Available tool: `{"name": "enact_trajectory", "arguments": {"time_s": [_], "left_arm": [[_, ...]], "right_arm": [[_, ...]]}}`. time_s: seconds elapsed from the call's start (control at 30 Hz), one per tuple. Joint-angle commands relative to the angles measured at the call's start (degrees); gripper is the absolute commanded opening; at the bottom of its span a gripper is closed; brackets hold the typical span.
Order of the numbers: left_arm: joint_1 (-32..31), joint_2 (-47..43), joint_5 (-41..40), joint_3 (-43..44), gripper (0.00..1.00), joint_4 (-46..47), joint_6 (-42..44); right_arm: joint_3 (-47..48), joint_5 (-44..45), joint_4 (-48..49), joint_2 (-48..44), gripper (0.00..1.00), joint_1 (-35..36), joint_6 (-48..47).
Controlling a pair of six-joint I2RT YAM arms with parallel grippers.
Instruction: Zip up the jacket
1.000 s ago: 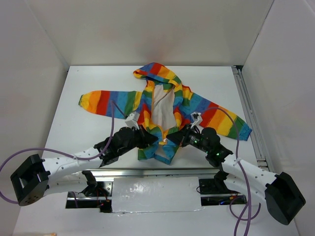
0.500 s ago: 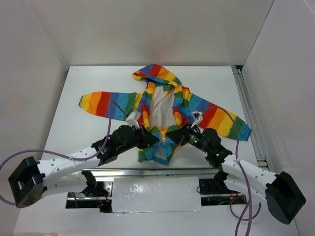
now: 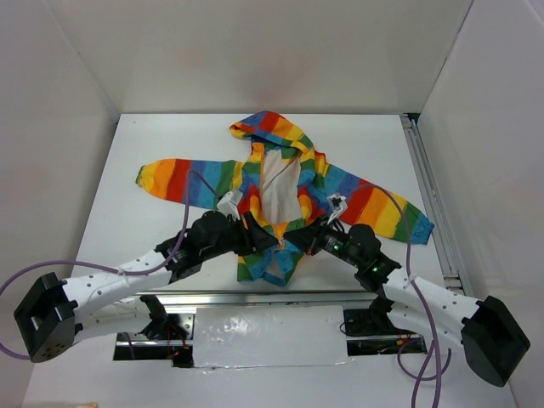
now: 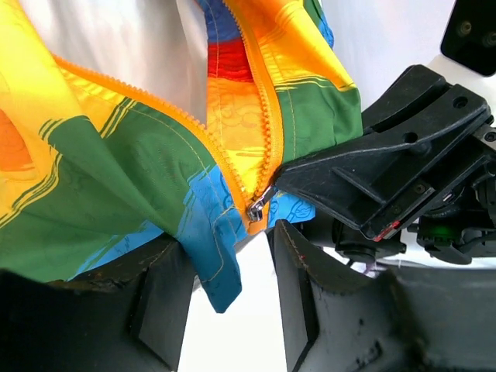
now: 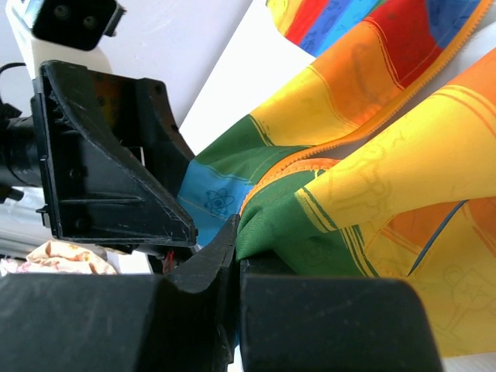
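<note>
The rainbow-striped jacket (image 3: 280, 183) lies flat on the table, hood at the far side, its front open to the white lining. Its orange zipper (image 4: 260, 116) is joined only at the bottom, where the metal slider (image 4: 256, 209) sits. My left gripper (image 4: 231, 239) stands open just below the slider, and a blue hem corner (image 4: 213, 260) hangs loose between its fingers (image 4: 298, 287). My right gripper (image 5: 236, 232) is shut on the zipper slider's metal pull tab. In the top view both grippers, left (image 3: 262, 240) and right (image 3: 297, 243), meet at the hem.
White walls box in the table (image 3: 170, 136) on three sides. A metal rail (image 3: 429, 195) runs along the right edge. The jacket's sleeves (image 3: 174, 178) spread out to both sides. Purple cables (image 3: 195, 204) loop above each arm.
My left gripper has opened and let go of the jacket's bottom edge. The right gripper and the hem have shifted slightly left. The right gripper keeps its hold.
</note>
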Motion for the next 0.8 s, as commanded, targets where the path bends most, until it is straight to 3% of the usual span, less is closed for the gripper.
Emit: {"name": "enact_trajectory", "arguments": {"time_s": [0.0,0.07,0.3,0.43,0.57,0.77], "left_arm": [[0.8,0.1,2.9,1.4,0.55,3.7,0.4],[1.3,0.6,4.6,0.9,0.53,5.2,0.6],[2.6,1.7,10.4,0.2,0.29,9.3,1.7],[2.9,2.3,11.7,0.5,0.23,9.9,2.7],[3.0,3.1,12.3,1.5,0.25,7.8,2.7],[3.4,4.3,11.3,4.1,0.44,2.9,3.1]], "right_arm": [[-0.2,0.1,4.3,-2.2,0.0,1.1,-0.3],[-0.4,1.2,4.2,-2.7,0.0,1.1,0.2],[-1.1,3.3,6.4,-1.5,0.0,1.5,2.8],[-1.5,4.0,7.5,-1.2,0.0,1.8,3.2],[-1.7,5.4,7.2,-2.5,0.0,2.0,3.4],[-2.1,6.5,4.5,-5.8,0.0,2.1,2.8]]}}
